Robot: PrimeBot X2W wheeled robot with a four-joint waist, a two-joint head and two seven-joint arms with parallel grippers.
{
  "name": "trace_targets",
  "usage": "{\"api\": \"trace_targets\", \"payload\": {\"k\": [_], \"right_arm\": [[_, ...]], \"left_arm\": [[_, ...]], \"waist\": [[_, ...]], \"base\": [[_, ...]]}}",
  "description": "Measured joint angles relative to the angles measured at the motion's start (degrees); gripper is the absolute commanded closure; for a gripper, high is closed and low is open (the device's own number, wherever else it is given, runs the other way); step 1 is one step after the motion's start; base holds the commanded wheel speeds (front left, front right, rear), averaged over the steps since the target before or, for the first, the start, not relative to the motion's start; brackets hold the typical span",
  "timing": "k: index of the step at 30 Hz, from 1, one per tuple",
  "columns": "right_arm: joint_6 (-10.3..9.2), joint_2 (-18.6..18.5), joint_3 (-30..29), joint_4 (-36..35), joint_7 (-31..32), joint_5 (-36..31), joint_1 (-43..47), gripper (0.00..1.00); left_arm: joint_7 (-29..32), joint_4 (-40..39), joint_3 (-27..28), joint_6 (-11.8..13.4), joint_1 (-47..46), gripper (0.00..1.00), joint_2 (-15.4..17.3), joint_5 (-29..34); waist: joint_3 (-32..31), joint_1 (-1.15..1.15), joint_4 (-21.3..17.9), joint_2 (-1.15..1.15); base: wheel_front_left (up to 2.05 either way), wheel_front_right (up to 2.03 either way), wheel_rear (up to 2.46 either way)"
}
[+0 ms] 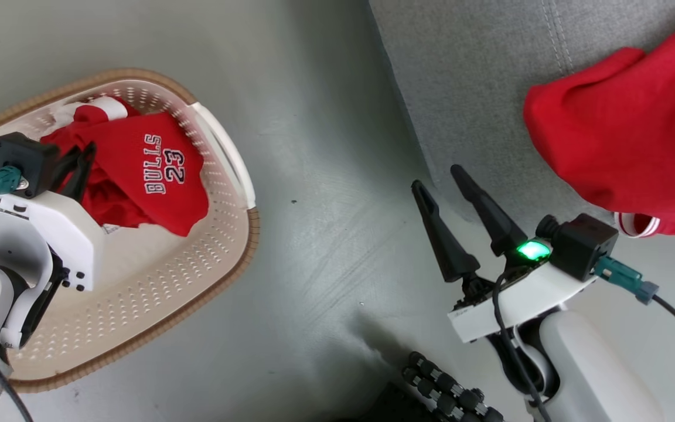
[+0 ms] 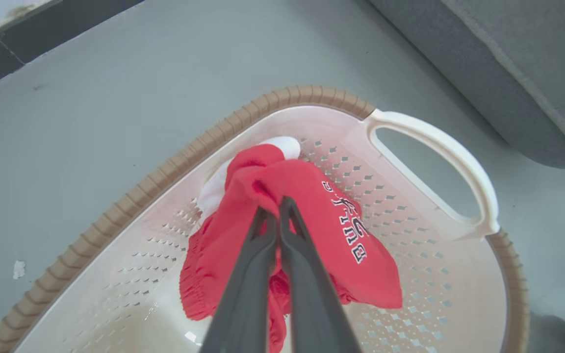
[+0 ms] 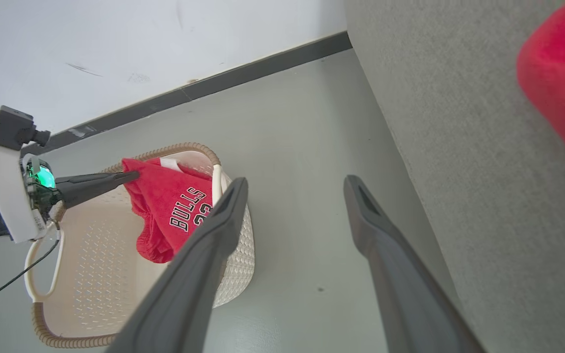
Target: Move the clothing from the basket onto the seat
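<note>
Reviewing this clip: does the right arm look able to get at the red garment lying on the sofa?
Probably yes. The right tool is open and empty at the edge of the sofa, and the red garment lies close by on the cushion with nothing between them.

My fingers [image 2: 248,294] are matt dark plastic. The jersey [image 1: 156,170] is soft red cloth. The basket [image 1: 197,258] is smooth cream plastic, its rim [image 2: 165,169] ribbed brown with a woven look. The sofa [image 1: 478,88] is coarse grey fabric, and the floor [image 1: 326,176] is smooth and faintly glossy.
</note>
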Motion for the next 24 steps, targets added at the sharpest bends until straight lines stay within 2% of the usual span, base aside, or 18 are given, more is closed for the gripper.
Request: {"api": "trace_targets", "payload": {"k": [10, 17, 24], "right_arm": [[0.00, -0.11, -3.16, 3.13, -0.01, -2.21, -2.85, 0.00], [0.00, -0.20, -4.65, 5.02, -0.01, -4.64, -3.78, 0.00], [0.00, -0.31, -5.79, 7.81, -0.01, -7.86, -5.33, 0.00]], "left_arm": [[-5.30, -2.76, 1.92, -0.12, 2.55, 1.00, -1.57, -3.27], [-8.22, -3.88, 2.50, -1.49, 4.54, 1.00, -2.31, -4.76], [-11.41, -5.10, 2.66, -2.63, 6.43, 1.00, -4.54, -7.01]], "waist": [[-2.74, 0.00, 3.46, 0.00], [-4.98, 0.00, 5.77, 0.00], [-8.10, 0.00, 8.71, 0.00]], "base": [[0.00, 0.00, 0.00], [0.00, 0.00, 0.00], [0.00, 0.00, 0.00]]}}
